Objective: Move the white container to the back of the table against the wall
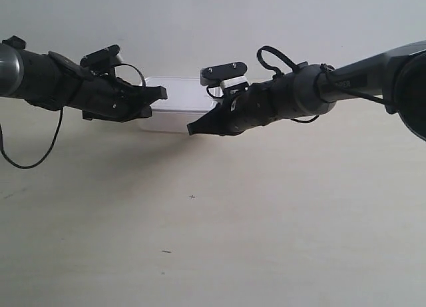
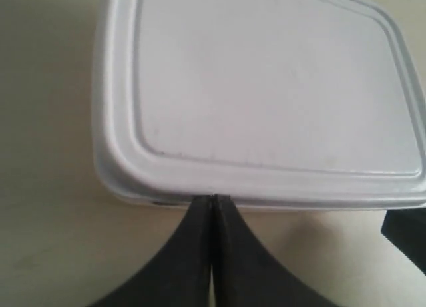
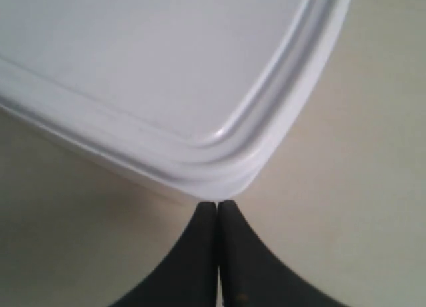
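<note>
The white container [image 1: 174, 108] lies with its lid on at the back of the table [image 1: 266, 220], close under the wall [image 1: 200, 27]; I cannot tell whether it touches the wall. My left gripper [image 2: 212, 200] is shut, with its tips against the rim of the white container [image 2: 266, 87] on a long side. My right gripper [image 3: 217, 205] is also shut and empty, its tips at a rounded corner of the white container [image 3: 153, 67]. In the exterior view, the gripper at the left [image 1: 162, 92] and the gripper at the right [image 1: 192, 129] flank the box.
A black cable [image 1: 26, 162] hangs in a loop from the arm at the exterior view's left. A dark fingertip [image 2: 406, 230] shows at the edge of the left wrist view. Tiny dark specks [image 1: 192, 197] dot the tabletop in front.
</note>
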`<state>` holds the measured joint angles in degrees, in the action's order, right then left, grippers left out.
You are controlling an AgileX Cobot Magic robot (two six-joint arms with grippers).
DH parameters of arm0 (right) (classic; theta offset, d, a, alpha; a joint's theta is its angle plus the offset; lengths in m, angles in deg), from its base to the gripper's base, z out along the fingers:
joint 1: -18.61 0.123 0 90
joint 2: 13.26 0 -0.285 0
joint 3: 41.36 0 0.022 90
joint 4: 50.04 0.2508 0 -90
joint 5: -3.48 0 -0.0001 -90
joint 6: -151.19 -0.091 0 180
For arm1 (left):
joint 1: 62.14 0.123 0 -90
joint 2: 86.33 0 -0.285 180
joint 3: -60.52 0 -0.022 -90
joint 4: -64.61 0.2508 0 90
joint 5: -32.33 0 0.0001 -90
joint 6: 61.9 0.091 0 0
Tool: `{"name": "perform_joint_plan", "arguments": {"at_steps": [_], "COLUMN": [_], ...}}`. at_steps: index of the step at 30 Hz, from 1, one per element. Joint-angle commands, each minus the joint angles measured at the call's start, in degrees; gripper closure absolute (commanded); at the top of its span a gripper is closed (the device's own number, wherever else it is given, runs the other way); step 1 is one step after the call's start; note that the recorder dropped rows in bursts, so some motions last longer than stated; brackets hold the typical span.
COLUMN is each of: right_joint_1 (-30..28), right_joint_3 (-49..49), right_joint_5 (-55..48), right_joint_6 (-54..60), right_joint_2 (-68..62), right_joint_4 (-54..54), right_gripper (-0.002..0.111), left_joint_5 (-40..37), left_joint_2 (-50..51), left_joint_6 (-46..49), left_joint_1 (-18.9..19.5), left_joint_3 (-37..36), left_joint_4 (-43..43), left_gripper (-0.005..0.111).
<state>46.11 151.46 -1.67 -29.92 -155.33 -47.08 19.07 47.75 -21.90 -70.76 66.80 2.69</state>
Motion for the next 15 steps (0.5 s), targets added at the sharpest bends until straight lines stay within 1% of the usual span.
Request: {"name": "perform_joint_plan", "arguments": {"at_steps": [1,4,7,15], "right_joint_1": [-0.56,-1.62,-2.33,-3.40], "right_joint_3": [2.74,6.76,9.10,10.66], "right_joint_5": [0.49,-0.76,-2.06,0.73], "right_joint_6": [2.31,2.21,2.21,2.61], "right_joint_2": [-1.49,-2.91,-4.49,-6.44], "right_joint_4": [-0.52,-0.22,-0.22,-0.22], "right_gripper": [0.108,0.108,0.108,0.108], "left_joint_5": [-1.01,0.71,-0.23,-0.74], "left_joint_2": [1.89,2.35,3.61,6.23], "left_joint_6": [0.27,0.37,0.37,0.37], "left_joint_1": [0.12,0.12,0.12,0.12], "left_joint_3": [1.99,2.23,3.99,8.07], "left_joint_4": [0.32,0.48,1.52,1.80], "left_gripper": [0.107,0.107,0.107,0.107]}}
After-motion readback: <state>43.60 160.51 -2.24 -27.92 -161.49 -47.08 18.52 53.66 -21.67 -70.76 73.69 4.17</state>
